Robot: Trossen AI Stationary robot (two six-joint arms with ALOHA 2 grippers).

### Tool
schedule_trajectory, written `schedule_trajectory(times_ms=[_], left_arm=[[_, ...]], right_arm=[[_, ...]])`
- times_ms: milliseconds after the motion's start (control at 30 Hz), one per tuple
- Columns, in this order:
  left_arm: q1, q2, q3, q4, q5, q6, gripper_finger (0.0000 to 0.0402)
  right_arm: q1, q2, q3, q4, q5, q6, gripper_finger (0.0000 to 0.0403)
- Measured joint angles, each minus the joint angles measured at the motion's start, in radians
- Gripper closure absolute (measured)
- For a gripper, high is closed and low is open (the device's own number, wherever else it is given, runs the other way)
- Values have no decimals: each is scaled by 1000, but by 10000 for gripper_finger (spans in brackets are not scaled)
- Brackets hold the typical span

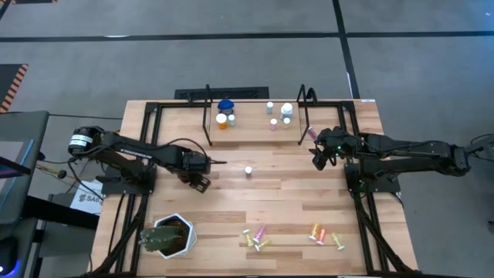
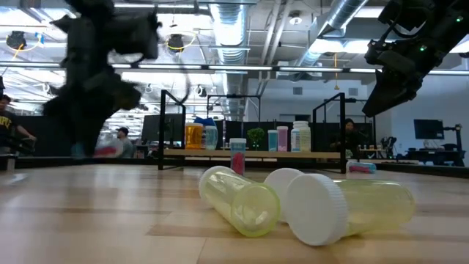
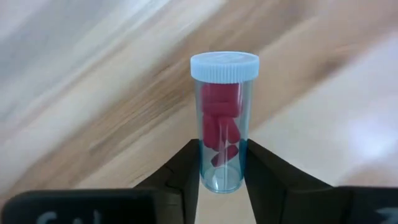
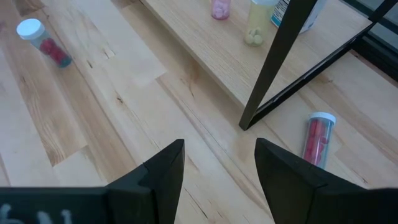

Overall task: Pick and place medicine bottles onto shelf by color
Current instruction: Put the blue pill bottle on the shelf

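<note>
Left wrist view: the left gripper (image 3: 222, 177) clamps its jaws on a vial (image 3: 222, 118), clear blue with a pale cap and red pills, over the table (image 3: 93, 112). The right gripper (image 4: 217, 168) hangs parted, empty, beside the shelf (image 4: 205, 43).

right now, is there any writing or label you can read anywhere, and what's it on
"SA": start of a word on the white sheet beside the left arm's base; the rest is hidden.
Pale marks on the left wrist camera's own mount: cut off, unreadable.
The bottles on the shelf: no readable labels.
</note>
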Motion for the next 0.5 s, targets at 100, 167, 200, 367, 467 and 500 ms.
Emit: schedule_trajectory(times_ms=[100,167,200,367,467,500], left_arm=[[0,0,73,-2,-3,101,307],[0,0,126,24,-20,179,307],[0,0,153,42,-29,216,306],[0,-1,275,130,-84,401,306],[0,-1,321,180,-101,504,306],[0,-1,332,193,-101,536,306]], right_arm=[[0,0,0,0,0,0,187],[0,0,0,0,0,0,187],[0,0,0,0,0,0,187],[0,0,0,0,0,0,187],[0,0,0,0,0,0,187],[0,0,0,0,0,0,187]])
